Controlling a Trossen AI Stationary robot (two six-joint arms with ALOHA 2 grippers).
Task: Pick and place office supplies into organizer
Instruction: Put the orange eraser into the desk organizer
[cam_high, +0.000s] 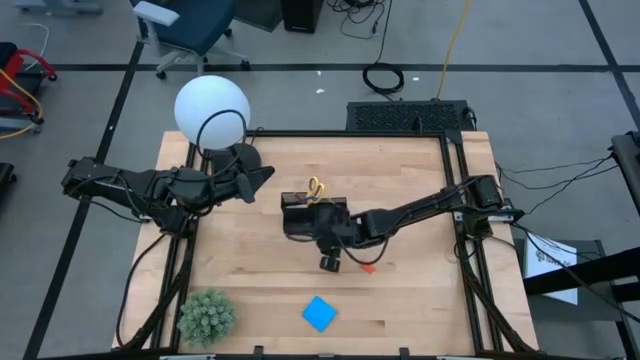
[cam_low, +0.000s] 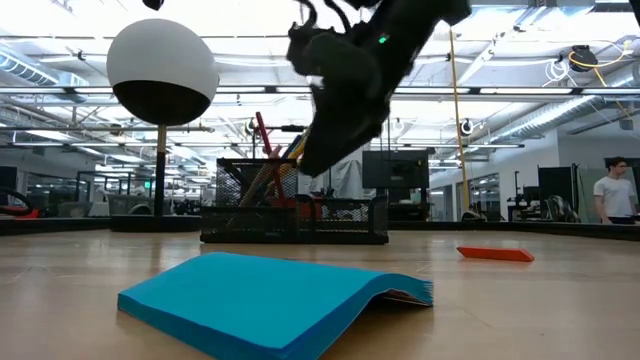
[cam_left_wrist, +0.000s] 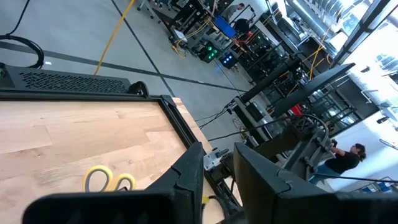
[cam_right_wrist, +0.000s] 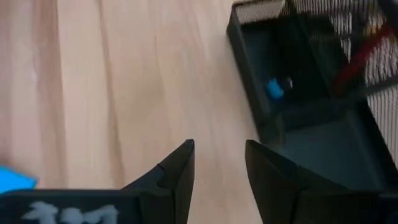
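The black mesh organizer (cam_high: 300, 215) stands mid-table, with yellow-handled scissors (cam_high: 316, 187) upright in its tall compartment. The right wrist view shows a small blue item (cam_right_wrist: 274, 88) in the low compartment and a red pen (cam_right_wrist: 357, 59) behind the mesh. My right gripper (cam_right_wrist: 217, 146) hangs open above bare wood, just on the near side of the organizer (cam_right_wrist: 249, 81), with nothing between its fingers. An orange-red eraser (cam_high: 368, 267) lies flat on the table to the right of that gripper. The blue note pad (cam_high: 319, 313) lies flat near the front edge. My left gripper (cam_left_wrist: 217, 149) stays raised and open to the organizer's left, holding nothing.
A white globe lamp (cam_high: 211, 110) with a round black base stands at the far left, close to my left arm. A green spiky plant (cam_high: 207, 315) sits at the near left corner. Bare wood lies between the organizer and the note pad (cam_low: 270, 300).
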